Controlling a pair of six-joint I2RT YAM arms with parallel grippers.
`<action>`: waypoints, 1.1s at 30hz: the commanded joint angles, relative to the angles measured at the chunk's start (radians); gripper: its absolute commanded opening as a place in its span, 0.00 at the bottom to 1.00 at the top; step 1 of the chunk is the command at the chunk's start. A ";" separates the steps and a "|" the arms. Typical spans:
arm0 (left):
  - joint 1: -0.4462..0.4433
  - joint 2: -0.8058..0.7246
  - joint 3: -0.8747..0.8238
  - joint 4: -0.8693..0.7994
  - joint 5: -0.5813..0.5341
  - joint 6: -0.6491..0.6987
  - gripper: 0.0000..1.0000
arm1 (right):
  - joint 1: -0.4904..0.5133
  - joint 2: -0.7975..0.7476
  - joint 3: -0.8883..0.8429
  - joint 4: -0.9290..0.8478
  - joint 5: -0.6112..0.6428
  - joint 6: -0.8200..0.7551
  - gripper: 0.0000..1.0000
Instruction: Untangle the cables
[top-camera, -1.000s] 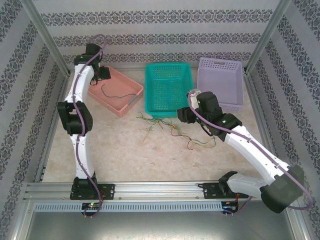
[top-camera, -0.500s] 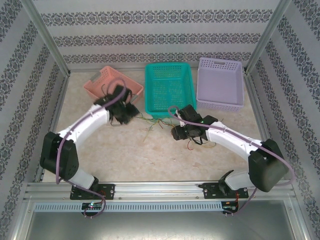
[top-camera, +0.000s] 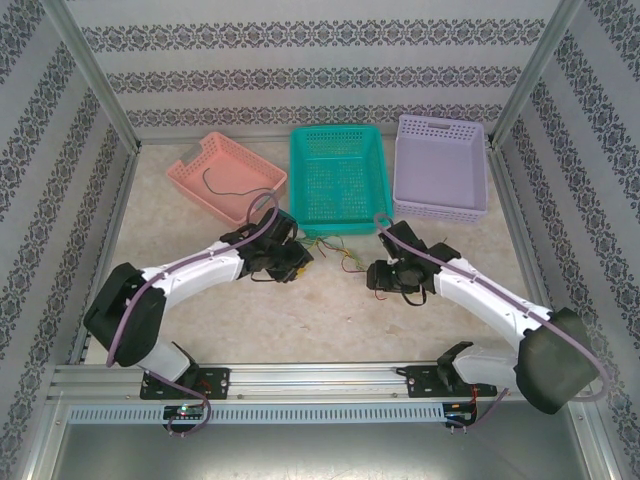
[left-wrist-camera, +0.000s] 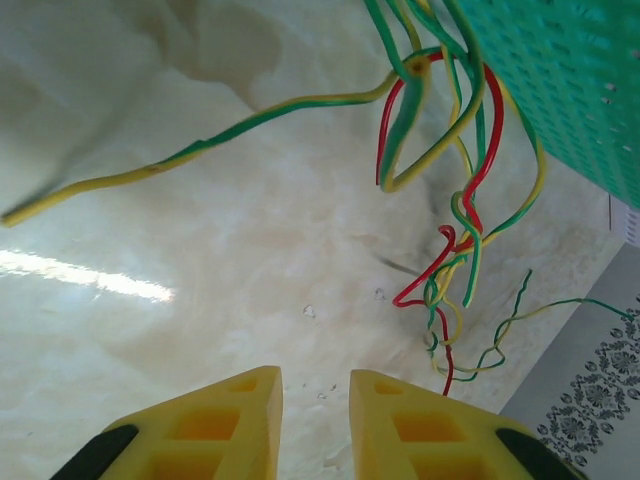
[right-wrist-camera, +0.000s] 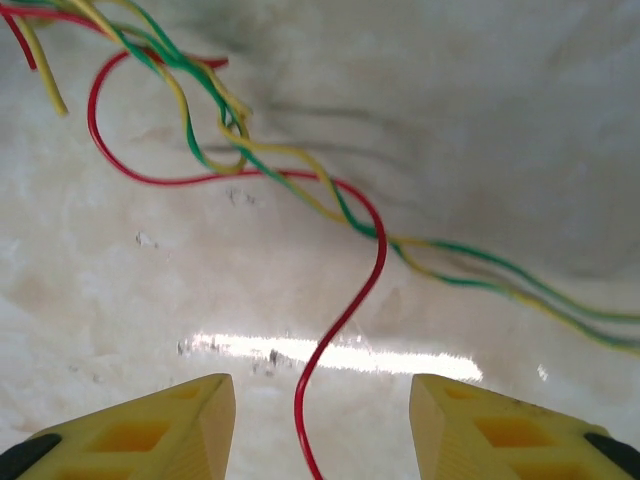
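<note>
Cables: yellow, green and red strands in a loose tangle on the table, just in front of the teal basket, between the two tools.
Pink basket: far left; one dark strand lies inside it.
Left tool: at the tangle's left edge. The fingers are narrow, with a small gap and nothing in it. In the wrist view the cables lie ahead and to the right.
Right tool: at the tangle's right edge, fingers moderately wide, gripping nothing. A red strand runs between them, touching neither. Yellow-green strands cross ahead.
Purple basket: far right, apart from the tangle.
</note>
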 joint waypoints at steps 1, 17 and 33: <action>-0.025 0.042 0.052 0.084 0.020 -0.006 0.27 | -0.011 0.006 -0.051 0.038 -0.068 0.110 0.50; -0.095 0.107 0.112 0.188 0.031 -0.083 0.66 | 0.047 0.057 0.007 0.053 -0.065 -0.067 0.00; -0.130 0.220 0.357 -0.290 -0.164 0.055 0.67 | 0.110 -0.086 0.155 -0.151 -0.223 -0.352 0.00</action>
